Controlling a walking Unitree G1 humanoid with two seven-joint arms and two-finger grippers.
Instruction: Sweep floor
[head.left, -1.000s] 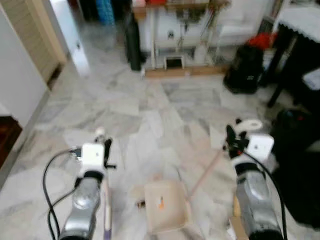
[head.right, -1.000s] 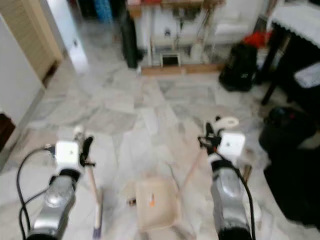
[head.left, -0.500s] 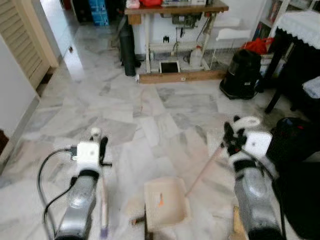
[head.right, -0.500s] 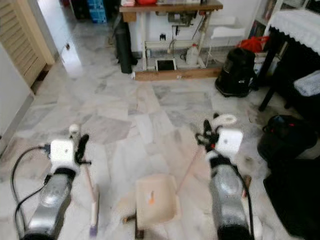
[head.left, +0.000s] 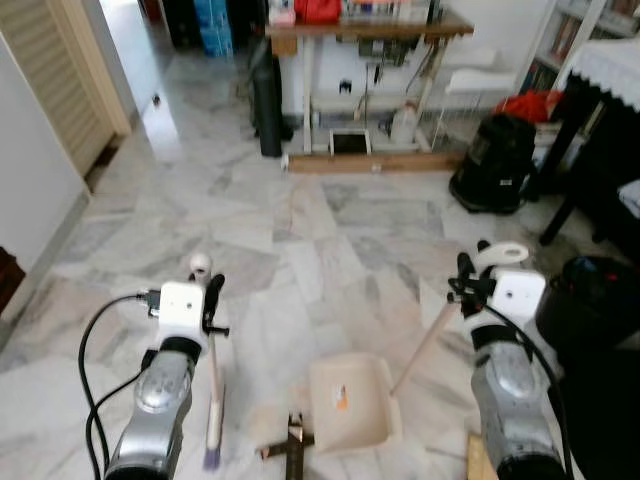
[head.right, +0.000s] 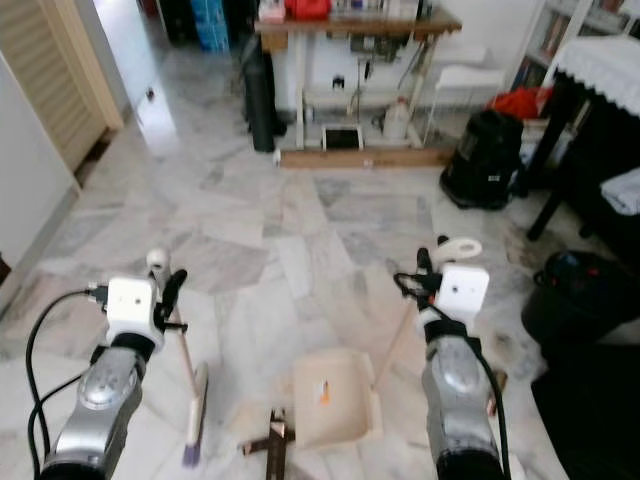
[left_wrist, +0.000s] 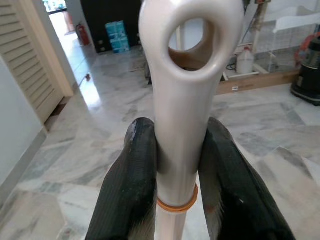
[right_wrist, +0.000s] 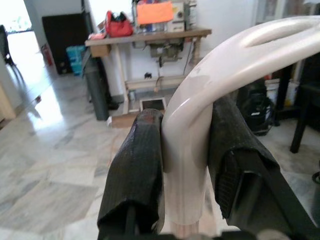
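My left gripper (head.left: 206, 289) is shut on the cream broom handle (left_wrist: 181, 125), whose looped end rises between the black fingers (left_wrist: 131, 190). The broom's stick runs down to its bristle head (head.left: 213, 432) on the marble floor. My right gripper (head.left: 467, 283) is shut on the curved cream handle (right_wrist: 200, 145) of the dustpan. Its pale stick slants down to the beige dustpan (head.left: 350, 402), which rests on the floor between my arms with an orange scrap (head.left: 341, 402) inside. A dark brown piece of debris (head.left: 292, 446) lies just left of the pan.
A wooden table (head.left: 370, 30) with clutter beneath stands at the far wall. A black bag (head.left: 492, 165) and a dark table (head.left: 600, 110) are on the right, another black bag (head.left: 590, 300) nearer. A slatted door (head.left: 60, 80) and wall flank the left.
The camera has shifted, so the whole scene sits differently. The dustpan now lies a little further right, and the dark debris shows more fully beside it. Both grippers keep their hold.
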